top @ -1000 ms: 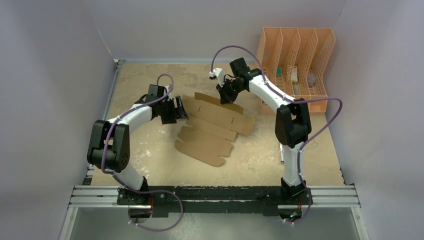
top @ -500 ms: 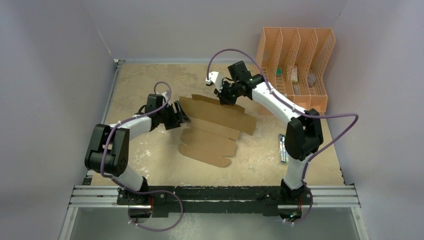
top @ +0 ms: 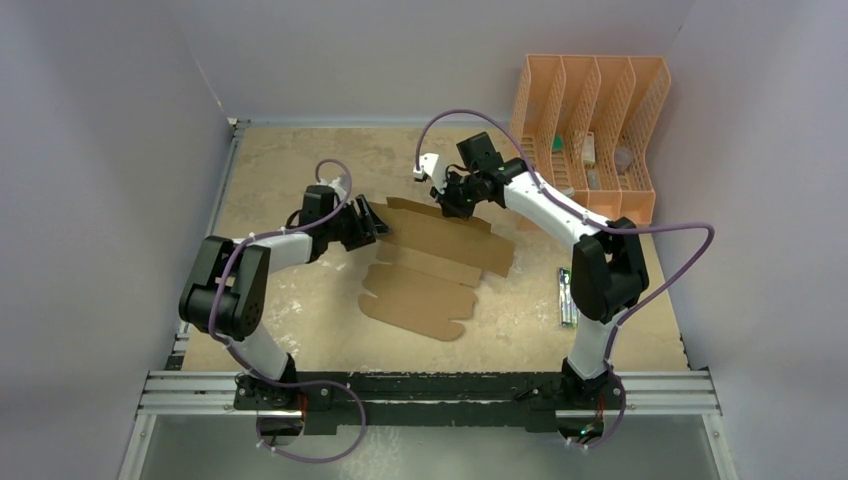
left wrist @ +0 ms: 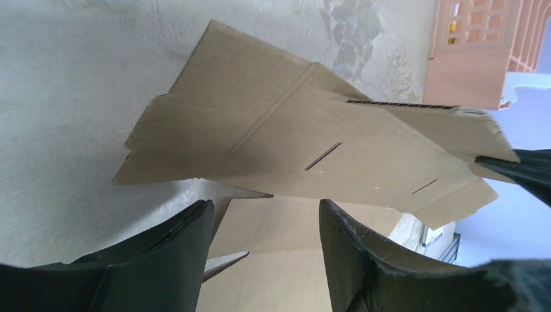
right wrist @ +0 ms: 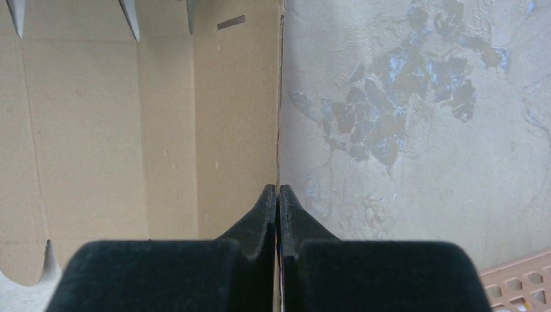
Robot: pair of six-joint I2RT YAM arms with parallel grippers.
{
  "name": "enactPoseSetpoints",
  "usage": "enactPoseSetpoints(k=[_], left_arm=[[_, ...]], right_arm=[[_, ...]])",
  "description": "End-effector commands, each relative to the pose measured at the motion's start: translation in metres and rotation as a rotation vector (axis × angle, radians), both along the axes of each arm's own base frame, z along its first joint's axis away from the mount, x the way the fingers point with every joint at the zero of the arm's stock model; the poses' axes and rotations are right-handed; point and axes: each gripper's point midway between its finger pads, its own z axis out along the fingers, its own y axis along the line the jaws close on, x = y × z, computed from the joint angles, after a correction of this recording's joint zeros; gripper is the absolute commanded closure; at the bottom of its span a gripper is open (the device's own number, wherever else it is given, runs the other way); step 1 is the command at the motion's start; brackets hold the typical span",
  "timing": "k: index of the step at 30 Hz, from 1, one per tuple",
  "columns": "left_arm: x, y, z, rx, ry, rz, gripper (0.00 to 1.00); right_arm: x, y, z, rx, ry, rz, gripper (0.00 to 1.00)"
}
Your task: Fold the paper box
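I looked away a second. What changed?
The left claw slid right to the left edge of the paper box, jaws narrowing but open. The right arm swung its elbow right, uncovering the marker pack. The right claw stayed shut on the raised far edge.

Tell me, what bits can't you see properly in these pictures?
Top view: what sits inside the orange rack is too small to name.
Top view: the thin thing beside the right arm is too small to name.
Right wrist view: the shut right gripper covers the spot where it pinches the paper box.
Left wrist view: the open left gripper covers the paper box's near part.
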Motion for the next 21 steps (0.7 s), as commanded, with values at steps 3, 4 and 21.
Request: enactPoseSetpoints(k=[3,4,21], left_arm=[[0.006,-0.015,0.003,-0.014,-0.03,-0.034,0.41],[0.005,-0.015,0.0,-0.004,-0.019,-0.033,0.42],[-0.017,-0.048,0.036,-0.054,-0.071,-0.114,0.55]], right_arm=[[0.005,0.003,0.028,0.038,-0.097,0.016,1.0],[0.005,0.003,0.029,0.04,-0.101,0.015,1.0],[0.008,-0.001,0.033,0.045,-0.173,-0.024,1.0]])
